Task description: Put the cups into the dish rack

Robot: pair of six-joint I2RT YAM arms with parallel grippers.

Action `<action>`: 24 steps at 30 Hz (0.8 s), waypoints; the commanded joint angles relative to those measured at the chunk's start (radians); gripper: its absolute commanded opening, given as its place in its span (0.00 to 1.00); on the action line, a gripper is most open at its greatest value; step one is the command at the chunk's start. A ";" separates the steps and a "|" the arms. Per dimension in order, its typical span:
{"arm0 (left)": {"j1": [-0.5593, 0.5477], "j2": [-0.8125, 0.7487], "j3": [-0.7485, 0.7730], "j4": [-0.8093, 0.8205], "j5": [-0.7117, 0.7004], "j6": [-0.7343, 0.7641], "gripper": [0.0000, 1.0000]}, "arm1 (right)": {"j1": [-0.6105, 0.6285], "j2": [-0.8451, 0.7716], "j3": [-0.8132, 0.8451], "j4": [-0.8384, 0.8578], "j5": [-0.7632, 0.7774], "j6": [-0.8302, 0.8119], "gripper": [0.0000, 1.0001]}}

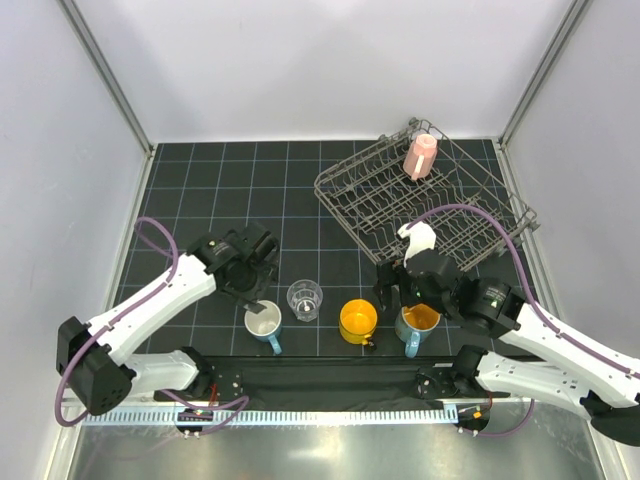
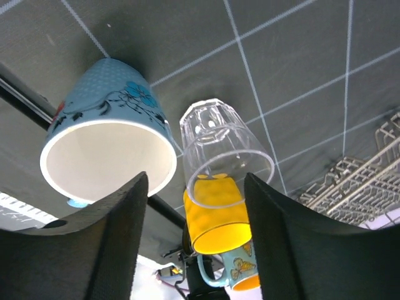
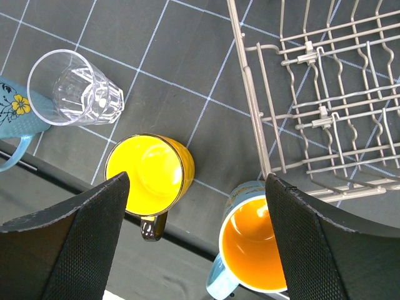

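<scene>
Black grid mat point(image 1: 200, 190) inside plain white walls point(image 1: 320, 60), rack point(image 1: 365, 195) upper right holding the pink cup point(image 1: 420, 157), white-lined mug point(image 1: 264, 322), tumbler point(image 1: 305, 299), yellow mug point(image 1: 358, 320), orange-lined mug point(image 1: 418, 320) lined up bottom centre, left gripper point(image 2: 195, 181) and right gripper point(image 3: 197, 180) both spread wide and empty above them.

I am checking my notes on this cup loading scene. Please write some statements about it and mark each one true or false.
1. The pink cup is already in the dish rack. True.
2. The clear glass tumbler lies on its side. False: it stands upright on the table, between the blue mug with white inside and the yellow mug.
3. The right gripper is shut on the yellow mug. False: its fingers are wide apart and hold nothing; the yellow mug stands on the table.
4. Four cups stand outside the rack, among them the blue mug with orange inside. True.
</scene>
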 commanded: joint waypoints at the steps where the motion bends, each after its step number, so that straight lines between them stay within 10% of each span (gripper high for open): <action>1: -0.004 -0.011 -0.024 -0.031 -0.048 -0.075 0.61 | 0.005 -0.004 0.015 0.000 0.027 0.015 0.89; 15: -0.002 -0.028 -0.186 0.081 -0.063 -0.092 0.51 | 0.005 0.036 0.024 -0.011 0.047 0.078 0.89; 22: 0.012 -0.089 -0.257 0.130 -0.068 -0.045 0.00 | 0.005 0.090 0.055 -0.014 0.031 0.087 0.89; 24: 0.024 -0.122 -0.277 0.125 -0.071 -0.023 0.00 | 0.003 0.111 0.070 -0.011 0.018 0.077 0.89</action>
